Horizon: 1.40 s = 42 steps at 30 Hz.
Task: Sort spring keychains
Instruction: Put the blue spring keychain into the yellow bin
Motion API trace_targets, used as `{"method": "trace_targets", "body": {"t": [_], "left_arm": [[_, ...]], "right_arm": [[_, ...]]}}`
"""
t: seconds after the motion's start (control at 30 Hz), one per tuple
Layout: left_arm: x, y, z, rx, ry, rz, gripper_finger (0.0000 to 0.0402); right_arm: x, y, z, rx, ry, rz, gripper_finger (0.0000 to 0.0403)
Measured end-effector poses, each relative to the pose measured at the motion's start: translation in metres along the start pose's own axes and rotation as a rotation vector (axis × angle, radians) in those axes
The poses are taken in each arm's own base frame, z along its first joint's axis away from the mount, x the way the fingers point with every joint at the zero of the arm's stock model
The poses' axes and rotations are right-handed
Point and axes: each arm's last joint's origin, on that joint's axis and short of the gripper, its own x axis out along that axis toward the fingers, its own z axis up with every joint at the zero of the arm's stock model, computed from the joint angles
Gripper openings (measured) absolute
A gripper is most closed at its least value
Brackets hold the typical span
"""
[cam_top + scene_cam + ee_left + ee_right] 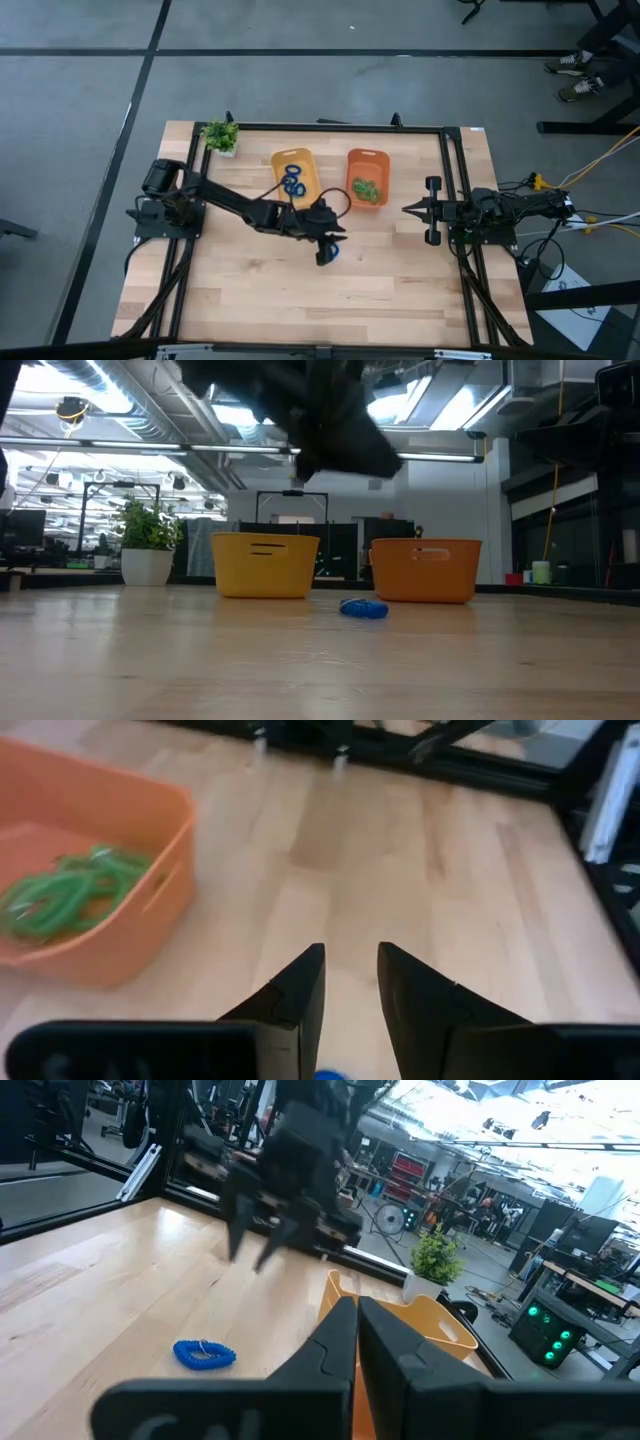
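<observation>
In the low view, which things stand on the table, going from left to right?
Plant → yellow bin → blue keychain → orange bin.

The tabletop (400,290) is pale planked wood with a smooth, faintly satin finish. The yellow bin (265,565) and orange bin (425,570) look like smooth matt plastic, and the blue spring keychain (363,609) is glossy coiled plastic.
</observation>
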Motion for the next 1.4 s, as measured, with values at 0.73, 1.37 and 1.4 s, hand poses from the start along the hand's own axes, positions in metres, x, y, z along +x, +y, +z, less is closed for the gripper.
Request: {"method": "trace_targets", "body": {"t": [0.73,1.37,1.4], "left_arm": [[-0.018,-0.037,0.024,-0.03,0.155,-0.012,0.0072],[0.047,-0.043,0.025,0.056,0.453,0.036,0.0072],[0.051,-0.043,0.025,0.068,0.47,0.039,0.0072]], "right_arm": [[0.0,0.0,0.0,0.0,0.0,0.0,0.0016],[0.0,0.0,0.0,0.0,0.0,0.0,0.0016],[0.0,0.0,0.0,0.0,0.0,0.0,0.0016]]}}
